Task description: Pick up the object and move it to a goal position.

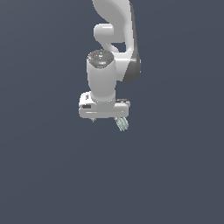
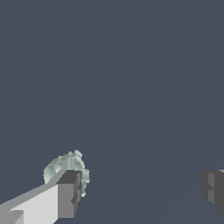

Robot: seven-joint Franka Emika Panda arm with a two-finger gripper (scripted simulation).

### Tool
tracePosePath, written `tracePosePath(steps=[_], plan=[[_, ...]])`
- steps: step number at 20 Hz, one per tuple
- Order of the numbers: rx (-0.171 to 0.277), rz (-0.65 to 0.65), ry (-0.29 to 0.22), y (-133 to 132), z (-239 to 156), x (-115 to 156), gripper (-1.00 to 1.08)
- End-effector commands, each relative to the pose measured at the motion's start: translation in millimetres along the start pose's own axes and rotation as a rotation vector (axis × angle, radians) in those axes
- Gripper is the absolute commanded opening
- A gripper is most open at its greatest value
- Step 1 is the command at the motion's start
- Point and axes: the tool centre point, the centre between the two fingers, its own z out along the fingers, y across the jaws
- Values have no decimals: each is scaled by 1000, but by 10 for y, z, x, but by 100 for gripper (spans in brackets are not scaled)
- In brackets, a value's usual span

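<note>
The object (image 1: 123, 124) is a tiny pale mint-green lump with a ridged surface. In the exterior view it sits just under the white gripper's (image 1: 106, 118) end on the exterior view's right. In the wrist view the object (image 2: 66, 168) lies partly behind one grey fingertip (image 2: 69, 194), on its outer side and not between the fingers. The other fingertip (image 2: 213, 189) is far across the frame. The gripper (image 2: 140, 191) is open wide with nothing between its fingers. I cannot tell whether the finger touches the object.
The white arm (image 1: 109, 65) comes down from the top of the exterior view. A plain dark grey-blue surface (image 1: 52, 175) fills the rest of both views. No goal marker shows.
</note>
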Motion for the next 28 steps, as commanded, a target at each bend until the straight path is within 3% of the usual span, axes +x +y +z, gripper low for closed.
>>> tracePosePath(steps=[1, 9, 21, 28], plan=[[1, 1, 0, 29, -6, 11, 100], [1, -48, -1, -116, 106, -61, 100], [11, -299, -8, -794, 623, -514, 100], [15, -375, -10, -984, 760, -679, 100]])
